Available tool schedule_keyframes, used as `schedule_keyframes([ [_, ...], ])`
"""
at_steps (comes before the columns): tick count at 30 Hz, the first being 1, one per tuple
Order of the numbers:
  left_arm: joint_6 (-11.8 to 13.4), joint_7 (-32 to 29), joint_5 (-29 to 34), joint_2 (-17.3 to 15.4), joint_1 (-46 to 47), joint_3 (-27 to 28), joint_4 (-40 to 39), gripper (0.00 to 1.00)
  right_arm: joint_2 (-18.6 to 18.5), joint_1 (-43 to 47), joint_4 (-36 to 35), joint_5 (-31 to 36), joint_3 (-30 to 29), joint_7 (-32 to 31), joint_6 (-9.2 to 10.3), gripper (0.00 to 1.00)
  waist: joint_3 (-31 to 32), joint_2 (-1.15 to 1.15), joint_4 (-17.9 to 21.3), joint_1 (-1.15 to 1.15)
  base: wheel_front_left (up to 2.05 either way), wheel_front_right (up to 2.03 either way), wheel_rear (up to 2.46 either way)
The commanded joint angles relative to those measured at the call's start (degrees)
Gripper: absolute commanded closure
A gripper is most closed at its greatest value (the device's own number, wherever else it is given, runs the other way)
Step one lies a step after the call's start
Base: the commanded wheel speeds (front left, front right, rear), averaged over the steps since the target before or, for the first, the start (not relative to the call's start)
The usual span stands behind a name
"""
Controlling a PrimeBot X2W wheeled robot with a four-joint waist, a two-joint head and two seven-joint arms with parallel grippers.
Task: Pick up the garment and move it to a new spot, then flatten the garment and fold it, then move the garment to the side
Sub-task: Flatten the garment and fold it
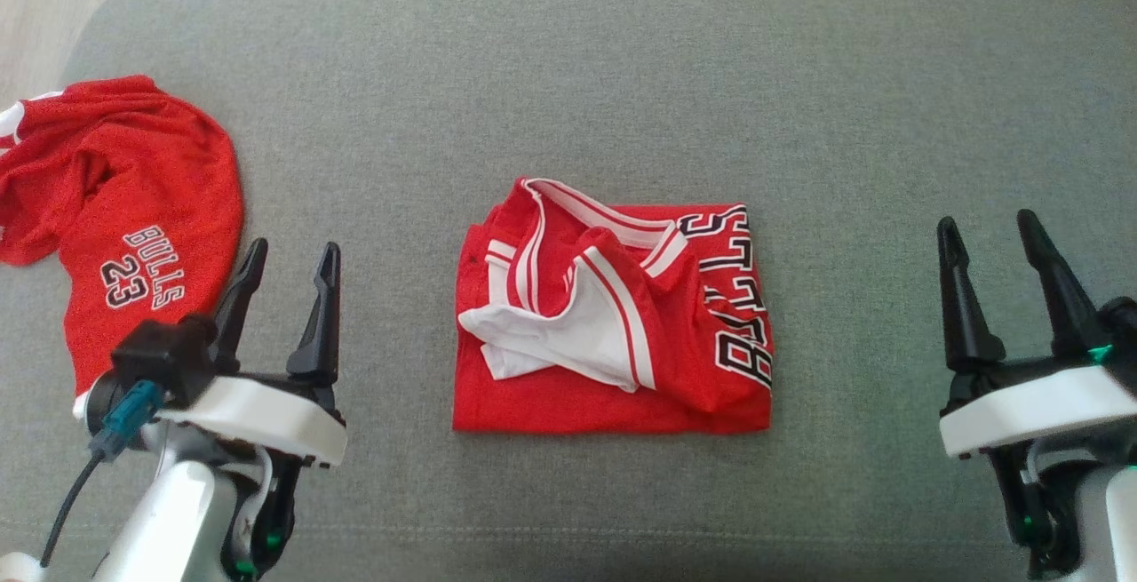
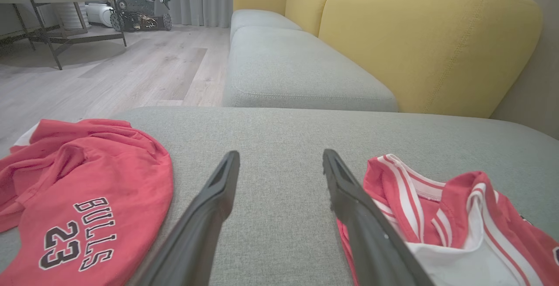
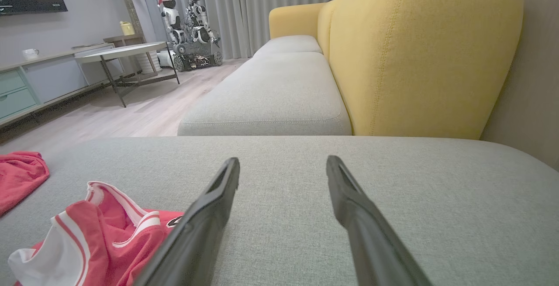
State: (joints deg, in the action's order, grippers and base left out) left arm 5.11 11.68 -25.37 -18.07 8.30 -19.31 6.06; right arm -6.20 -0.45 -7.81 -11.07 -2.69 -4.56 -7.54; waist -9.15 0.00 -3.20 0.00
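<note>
Folded jersey [image 1: 613, 315] sits centre of the grey cushion [image 1: 622, 75]. Left end effector [image 1: 294, 247] and right end effector [image 1: 988, 220] flank it, fingers apart, empty. Pinch all layers at opposite edges and lift level, or the fold spills.

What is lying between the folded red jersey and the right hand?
Only bare grey cushion lies between the folded jersey and the right hand, as the head view shows.
</note>
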Motion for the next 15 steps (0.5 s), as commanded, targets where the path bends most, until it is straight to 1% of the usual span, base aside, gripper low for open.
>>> schedule_keyframes([
  [1,0.43,-0.04,-0.10,-1.83,1.43,2.46,-1.98,0.00,-0.31,-0.60,-2.38,0.11,0.71,-0.24,0.05,0.00,-0.03,0.00,0.01,0.00,0.00,0.00,0.00],
  [11,0.68,-0.26,-0.24,-2.00,1.33,2.01,-2.28,0.00,-0.19,-0.36,-2.10,-0.18,0.73,-0.65,0.05,0.00,0.11,0.00,-0.05,0.00,0.00,0.00,0.00],
  [15,0.69,-0.29,-0.27,-1.99,1.57,1.74,-2.51,0.00,-0.18,-1.05,-1.26,-0.29,2.43,-1.16,0.05,0.00,-0.25,0.00,-0.46,0.00,0.00,0.00,0.00],
])
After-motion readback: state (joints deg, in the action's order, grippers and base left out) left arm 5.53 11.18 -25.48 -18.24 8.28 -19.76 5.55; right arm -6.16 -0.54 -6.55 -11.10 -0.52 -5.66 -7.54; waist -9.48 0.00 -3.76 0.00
